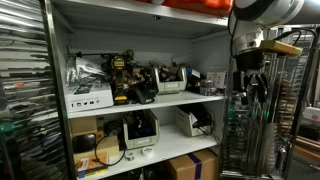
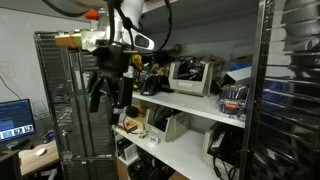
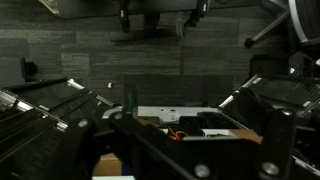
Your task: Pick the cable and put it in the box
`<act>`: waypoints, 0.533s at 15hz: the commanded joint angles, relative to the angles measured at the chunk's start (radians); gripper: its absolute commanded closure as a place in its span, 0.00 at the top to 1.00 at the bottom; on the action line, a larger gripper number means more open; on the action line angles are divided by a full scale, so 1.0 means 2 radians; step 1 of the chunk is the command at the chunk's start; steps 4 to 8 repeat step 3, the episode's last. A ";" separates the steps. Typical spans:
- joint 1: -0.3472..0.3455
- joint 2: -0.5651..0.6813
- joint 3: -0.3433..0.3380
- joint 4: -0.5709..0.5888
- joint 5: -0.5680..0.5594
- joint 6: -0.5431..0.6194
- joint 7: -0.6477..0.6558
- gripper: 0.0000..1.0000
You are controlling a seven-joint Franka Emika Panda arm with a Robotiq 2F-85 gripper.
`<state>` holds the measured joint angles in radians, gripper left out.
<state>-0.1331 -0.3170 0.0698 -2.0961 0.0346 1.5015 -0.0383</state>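
Note:
My gripper (image 1: pixel 248 92) hangs to the side of the shelf unit, in front of a wire rack, and also shows in an exterior view (image 2: pixel 106 100). Its fingers are spread and hold nothing. A small white open-topped box (image 1: pixel 171 86) sits on the middle shelf among clutter, apart from the gripper, and also shows in an exterior view (image 2: pixel 187 78). Dark cables (image 1: pixel 150 82) lie tangled among tools beside it; I cannot single out one cable. In the wrist view my dark fingers (image 3: pixel 180 150) frame a white ledge (image 3: pixel 160 112) with an orange wire (image 3: pixel 172 118).
A flat white labelled carton (image 1: pixel 88 98) sits at the end of the middle shelf. A brown cardboard carton (image 1: pixel 190 165) stands at the bottom. Other white boxes (image 1: pixel 192 122) are on the lower shelf. Wire racks (image 2: pixel 60 110) stand close to the arm. A monitor (image 2: pixel 14 118) glows behind.

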 commanded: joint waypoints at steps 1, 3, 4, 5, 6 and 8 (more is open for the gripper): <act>0.023 0.002 -0.019 0.001 -0.004 0.000 0.005 1.00; 0.025 0.015 -0.019 0.002 -0.004 0.004 0.005 1.00; 0.025 0.015 -0.019 0.002 -0.004 0.004 0.005 1.00; 0.025 0.015 -0.019 0.002 -0.004 0.004 0.005 1.00; 0.025 0.015 -0.019 0.002 -0.004 0.004 0.005 1.00; 0.025 0.015 -0.019 0.002 -0.004 0.004 0.005 1.00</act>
